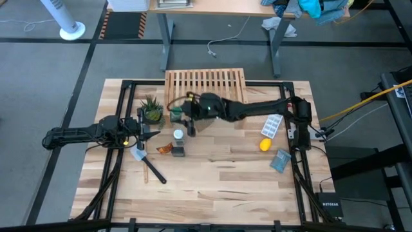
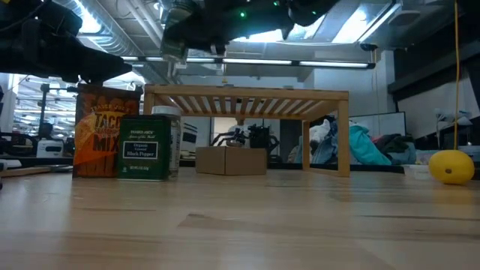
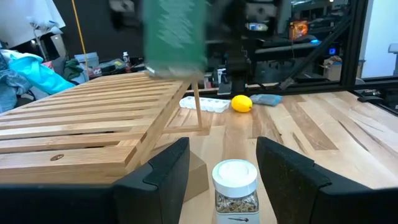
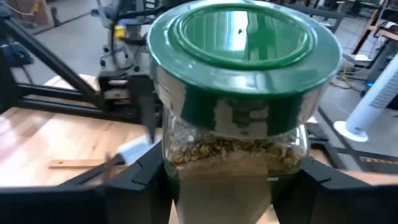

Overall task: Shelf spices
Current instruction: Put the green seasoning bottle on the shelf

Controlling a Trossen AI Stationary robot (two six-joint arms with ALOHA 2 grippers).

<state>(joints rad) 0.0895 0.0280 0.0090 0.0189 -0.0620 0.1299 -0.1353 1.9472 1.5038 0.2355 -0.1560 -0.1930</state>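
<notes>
My right gripper (image 4: 236, 186) is shut on the green-lidded jar (image 4: 242, 81), held in the air by the shelf's (image 1: 206, 85) near-left corner. The shelf is a low slatted wooden rack (image 3: 74, 124) at the table's far side. The white-capped jar (image 3: 235, 186) stands upright on the table, just ahead of my open left gripper (image 3: 221, 171) and in line with the gap between its fingers; they do not touch it. The dark squarish tin (image 2: 146, 148) and an orange packet (image 2: 103, 131) stand near it. In the high view the tin (image 1: 178, 152) sits nearer than the white-capped jar (image 1: 178, 135). My right gripper pinches the green-lidded jar by its glass body (image 4: 186, 155), just under the green lid, one finger (image 4: 140, 177) on each side. The jar is lifted clear of the table and shelf and looks upright in the left wrist view (image 3: 175, 37).
A small potted plant (image 1: 152, 111) stands left of the held jar. A yellow lemon-like ball (image 1: 264, 144), a white tray (image 1: 272, 125) and a blue-grey packet (image 1: 280, 160) lie toward the table's right. A wooden stick (image 1: 153, 171) lies near my left gripper. Bare wood toward the near edge.
</notes>
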